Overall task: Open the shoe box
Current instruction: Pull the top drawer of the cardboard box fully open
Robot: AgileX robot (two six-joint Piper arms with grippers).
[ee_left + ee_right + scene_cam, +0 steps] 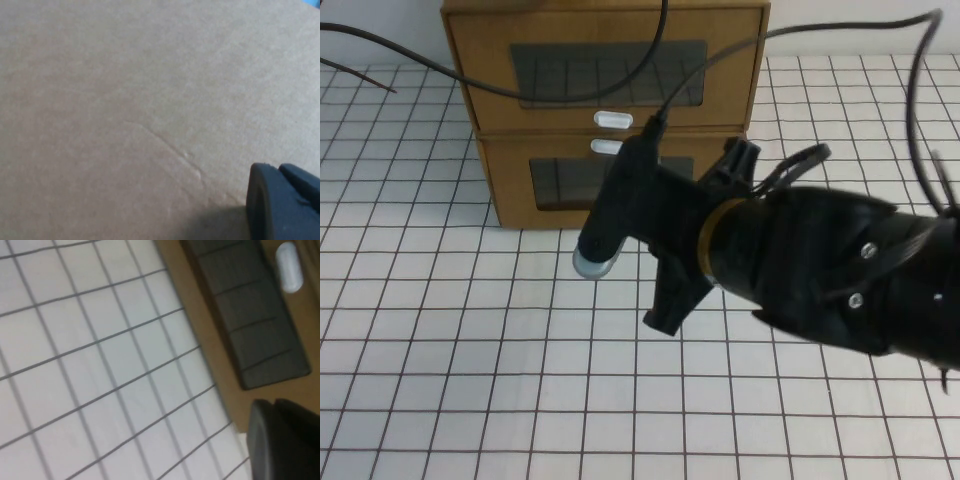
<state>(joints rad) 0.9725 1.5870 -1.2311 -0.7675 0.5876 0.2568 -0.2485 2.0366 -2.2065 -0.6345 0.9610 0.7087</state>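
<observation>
Right gripper [272, 412] is clenched tight with nothing in it, hanging over the bench [470, 350] just in front of the box [750, 100]; whether it touches the cardboard front I cannot tell. Look at the right arm [820, 260], huge in the high view, reaching in from the right and covering part of the lower drawer [505, 180], with its camera [610, 220] angled down at the bench. Left gripper [277, 170] is outside the high view altogether. Its own wrist view puts it right up against plain brown cardboard [125, 100] with one faint crease [165, 145], and its two dark halves sit together with no gap, so it is clenched too, and empty. Now the count: one box, standing at the far side of the bench, holding two drawers stacked, the upper drawer [480, 60] over the lower drawer. Two dark windows, one per front: upper window [610, 72] and lower window [560, 180]. Two white handles, upper handle [613, 120] and lower handle [605, 147], the second half hidden behind the arm. Both drawers sit flush and closed, and through those windows I cannot tell what, if anything, is inside. Two black cables [470, 78] loop across the top, and one thin wire [360, 80] lies at the far left.
</observation>
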